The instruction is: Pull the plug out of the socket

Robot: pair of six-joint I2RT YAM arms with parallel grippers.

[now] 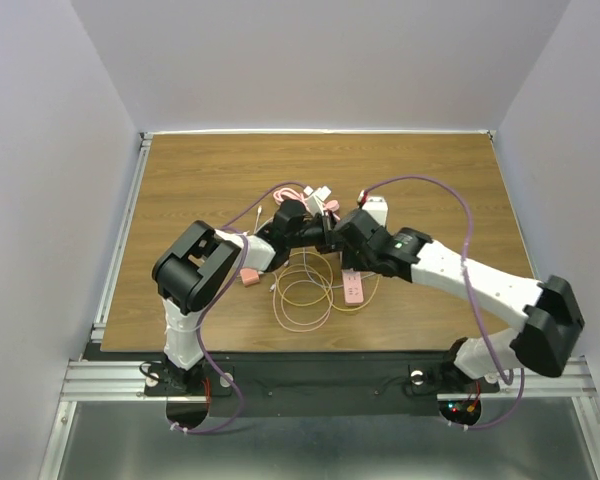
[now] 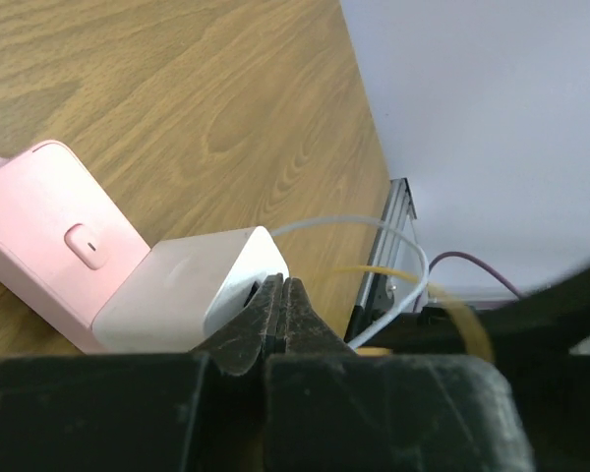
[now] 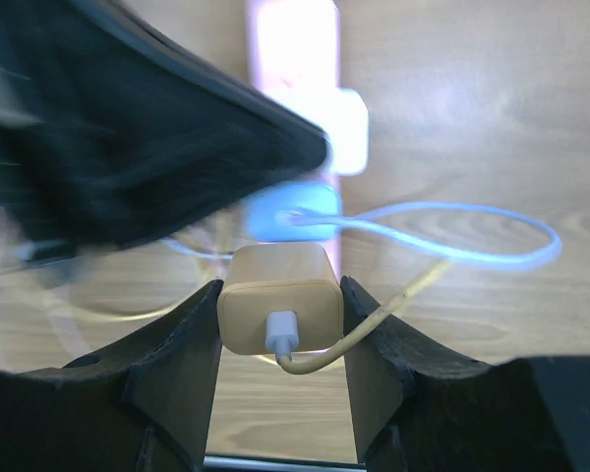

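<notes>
The pink power strip runs away from the right wrist camera, with a white plug and a blue plug on it. My right gripper is shut on a cream-yellow plug with a white connector and a yellow cable. This plug is clear of the strip. In the left wrist view the strip carries the white plug. My left gripper is shut, its tips against that plug's edge. From above, both grippers, left and right, meet mid-table, with a pink strip end showing.
Loops of yellow and white cable lie on the wooden table in front of the grippers. A small pink cube adapter lies to their left. White plugs sit behind the grippers. Grey walls stand close on three sides.
</notes>
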